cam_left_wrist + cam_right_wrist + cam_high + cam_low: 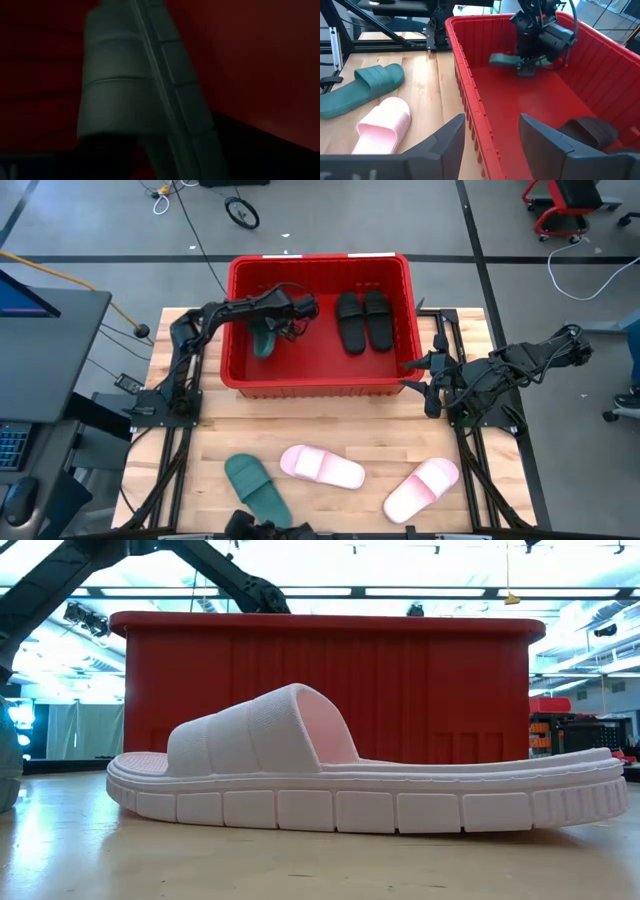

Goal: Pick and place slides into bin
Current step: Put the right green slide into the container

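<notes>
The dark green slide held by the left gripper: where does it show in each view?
High view: dark green slide inside the red bin, left part.
Low view: not visible; the bin hides it.
Left wrist view: fills the centre.
Right wrist view: under the left gripper, far end.
Shared landmark: the bin.

- one red bin (318, 320), far on the counter (340, 412)
- six slides in all
- two black slides (362, 321), side by side inside the bin on its right
- two dark green slides: one (264, 338) inside the bin on the left, held in the left pincer (272, 330); one (256, 487) on the near left of the counter
- two pale pink slides on the near counter, one (321, 466) at the middle, one (421, 487) to the right
</notes>
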Tool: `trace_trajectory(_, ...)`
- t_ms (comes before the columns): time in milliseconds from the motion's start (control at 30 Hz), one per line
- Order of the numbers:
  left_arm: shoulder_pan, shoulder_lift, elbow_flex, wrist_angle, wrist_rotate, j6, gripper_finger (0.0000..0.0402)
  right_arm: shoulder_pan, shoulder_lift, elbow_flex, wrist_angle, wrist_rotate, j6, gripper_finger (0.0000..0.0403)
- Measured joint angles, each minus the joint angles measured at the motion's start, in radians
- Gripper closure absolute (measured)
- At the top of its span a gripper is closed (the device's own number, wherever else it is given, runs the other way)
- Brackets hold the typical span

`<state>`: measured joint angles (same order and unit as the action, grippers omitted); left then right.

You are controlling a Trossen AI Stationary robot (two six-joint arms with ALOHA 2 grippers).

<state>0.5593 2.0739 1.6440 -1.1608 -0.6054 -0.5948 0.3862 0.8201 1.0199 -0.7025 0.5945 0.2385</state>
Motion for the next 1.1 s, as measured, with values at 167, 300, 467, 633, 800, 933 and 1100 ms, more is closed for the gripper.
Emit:
trace_trajectory(167, 0.02, 0.0, 0.003, 0.021, -0.005, 0.01, 0.015, 0.0, 0.0, 0.0, 0.0, 0.0, 0.024, 0.0216)
trace_trajectory(300, 0.018, 0.0, 0.009, 0.094, 0.004, 0.042, 0.0165, 0.0, 0.0, 0.0, -0.001, 0.0, 0.023, 0.0219)
trace_trajectory(467, 0.015, 0.0, 0.011, 0.139, 0.114, 0.01, 0.0169, 0.0, 0.0, 0.0, -0.001, -0.031, 0.025, 0.022)
trace_trajectory(633, -0.004, 0.0, 0.011, 0.14, 0.125, 0.004, 0.0167, 0.0, 0.0, 0.0, -0.001, -0.069, 0.026, 0.0221)
trace_trajectory(800, -0.01, 0.0, 0.011, 0.101, 0.181, -0.013, 0.017, 0.0, 0.0, 0.0, -0.001, -0.081, 0.031, 0.0224)
trace_trajectory(933, -0.009, 0.0, 0.011, 0.127, 0.138, -0.014, 0.0172, 0.0, 0.0, 0.0, -0.001, -0.099, 0.03, 0.0229)
trace_trajectory(1100, 0.009, 0.0, 0.011, 0.094, 0.135, -0.009, 0.0179, 0.0, 0.0, 0.0, -0.001, -0.117, 0.031, 0.0234)
